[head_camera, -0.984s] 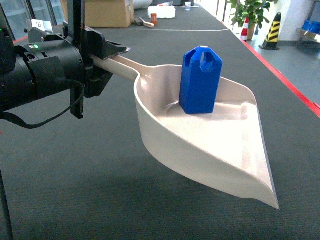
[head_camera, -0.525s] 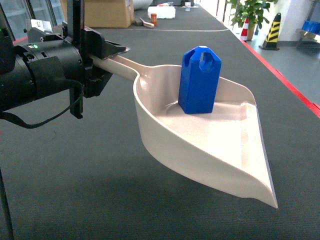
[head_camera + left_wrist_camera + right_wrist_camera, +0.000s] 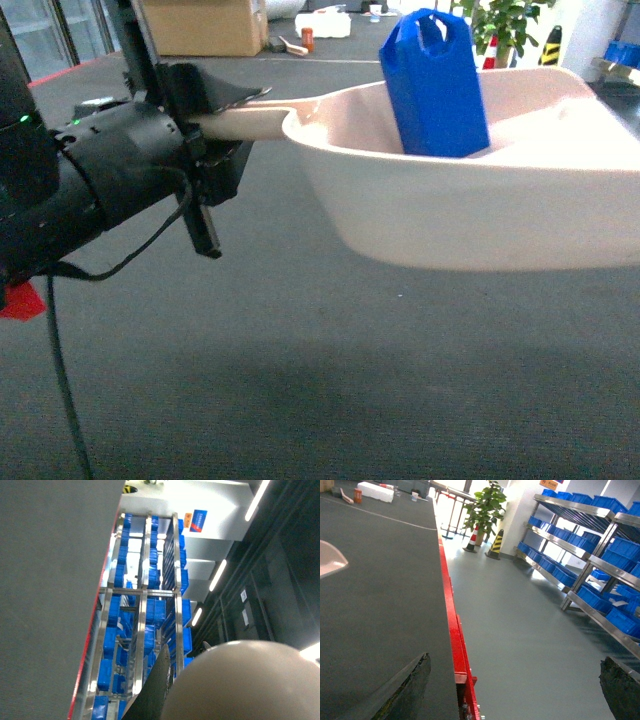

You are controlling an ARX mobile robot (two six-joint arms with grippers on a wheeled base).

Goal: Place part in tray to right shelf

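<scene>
The pale beige tray (image 3: 450, 215) hangs in the air above the dark table (image 3: 300, 360), roughly level. My left gripper (image 3: 225, 125) is shut on its long handle (image 3: 250, 122). The bright-blue part (image 3: 435, 85) stands upright inside the tray, near the handle end. In the left wrist view the tray's rounded underside (image 3: 240, 685) fills the lower right, with a dark finger (image 3: 157, 685) against it. My right gripper (image 3: 515, 690) stands open over the table's red edge (image 3: 451, 625) with nothing between its fingers; the tray's tip (image 3: 330, 557) shows at far left. The right shelf is in view.
A cardboard box (image 3: 205, 25) and a white foam box (image 3: 322, 22) sit at the table's far end. Beyond the red edge lie grey floor, a potted plant (image 3: 487, 502), a striped cone (image 3: 495, 545) and steel racks of blue crates (image 3: 580, 530).
My left arm has lifted the tray from a downward slant to roughly level, and it now sits higher and further right in the head view. The part rode up with it, still upright.
</scene>
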